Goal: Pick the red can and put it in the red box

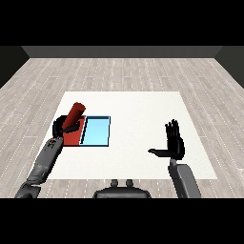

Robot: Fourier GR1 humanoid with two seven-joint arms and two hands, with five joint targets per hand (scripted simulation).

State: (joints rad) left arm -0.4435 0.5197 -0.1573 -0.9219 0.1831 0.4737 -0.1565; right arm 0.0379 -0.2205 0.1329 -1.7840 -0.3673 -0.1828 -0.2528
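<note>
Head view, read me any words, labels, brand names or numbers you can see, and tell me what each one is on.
None: no text is readable.
The red can in the left robot hand shows no label.
The red tray, light blue tray and table are unmarked.

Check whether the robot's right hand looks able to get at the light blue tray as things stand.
Probably yes: the right hand is open and holds nothing, and only bare white table lies between it and the light blue tray. The left hand is over the red tray instead.
</note>
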